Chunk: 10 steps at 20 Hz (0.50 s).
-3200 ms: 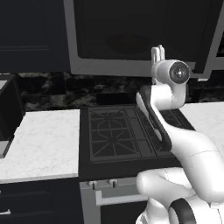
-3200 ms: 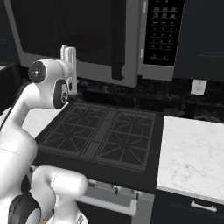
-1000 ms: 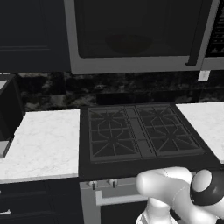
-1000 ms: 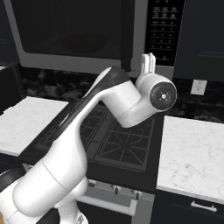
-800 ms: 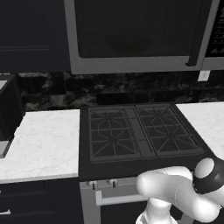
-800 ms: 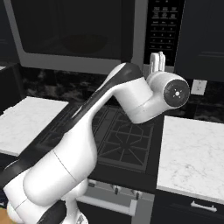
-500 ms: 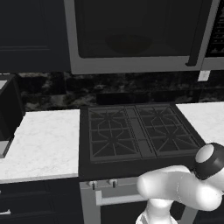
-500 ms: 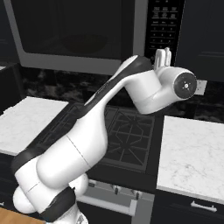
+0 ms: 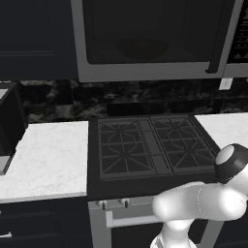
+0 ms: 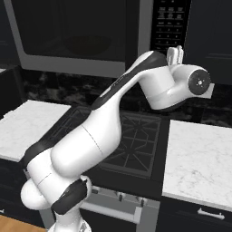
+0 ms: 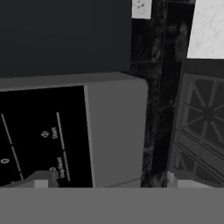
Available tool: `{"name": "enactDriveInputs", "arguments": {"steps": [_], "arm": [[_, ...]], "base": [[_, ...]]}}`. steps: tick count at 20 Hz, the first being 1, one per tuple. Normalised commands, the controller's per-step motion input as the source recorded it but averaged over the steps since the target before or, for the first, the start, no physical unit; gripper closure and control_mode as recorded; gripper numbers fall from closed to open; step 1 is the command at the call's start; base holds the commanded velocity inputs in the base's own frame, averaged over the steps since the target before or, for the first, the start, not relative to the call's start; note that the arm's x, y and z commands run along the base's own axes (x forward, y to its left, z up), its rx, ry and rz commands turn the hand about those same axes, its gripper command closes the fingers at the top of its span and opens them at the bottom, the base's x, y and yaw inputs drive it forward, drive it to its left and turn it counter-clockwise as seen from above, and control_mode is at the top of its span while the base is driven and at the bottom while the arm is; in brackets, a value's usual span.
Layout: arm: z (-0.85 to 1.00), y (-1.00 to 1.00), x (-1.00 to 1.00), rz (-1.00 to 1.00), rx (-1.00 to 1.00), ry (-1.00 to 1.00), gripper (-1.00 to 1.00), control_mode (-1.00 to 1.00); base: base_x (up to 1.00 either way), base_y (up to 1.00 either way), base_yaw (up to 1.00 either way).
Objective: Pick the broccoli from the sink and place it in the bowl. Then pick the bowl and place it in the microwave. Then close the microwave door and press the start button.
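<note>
The microwave (image 9: 145, 72) hangs over the stove with the microwave door (image 10: 68, 31) shut. Behind its dark window a dim round shape (image 10: 88, 44) looks like the bowl; the broccoli is hidden. My arm reaches up and right, and my gripper (image 10: 175, 52) points up just below the black button panel (image 10: 170, 25). In the hand view the gripper (image 11: 109, 181) is open, its tips far apart and nothing between them. Ahead of it lie the panel with the Start label (image 11: 54, 133) and the microwave's grey corner (image 11: 116, 131).
A black gas stove (image 9: 150, 145) sits under the microwave, with white marble counter on its left (image 9: 43, 160) and right (image 10: 199, 158). A wall outlet (image 11: 141, 8) is on the dark backsplash. A dark boxy shape (image 9: 9, 126) stands at the far left edge.
My arm has swung to the right and the hand has moved under the microwave's button panel. The jaws stayed open. The microwave and stove have not moved.
</note>
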Motion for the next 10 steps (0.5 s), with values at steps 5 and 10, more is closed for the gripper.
{"name": "enactDriveInputs", "arguments": {"steps": [5,10], "arm": [[0.00,-0.16,0.35,0.00,0.02,0.00,-1.00,-1.00],[0.00,-0.17,0.37,0.00,0.03,0.00,-1.00,-1.00]], "base": [[0.00,0.00,0.00],[0.00,0.00,0.00]]}}
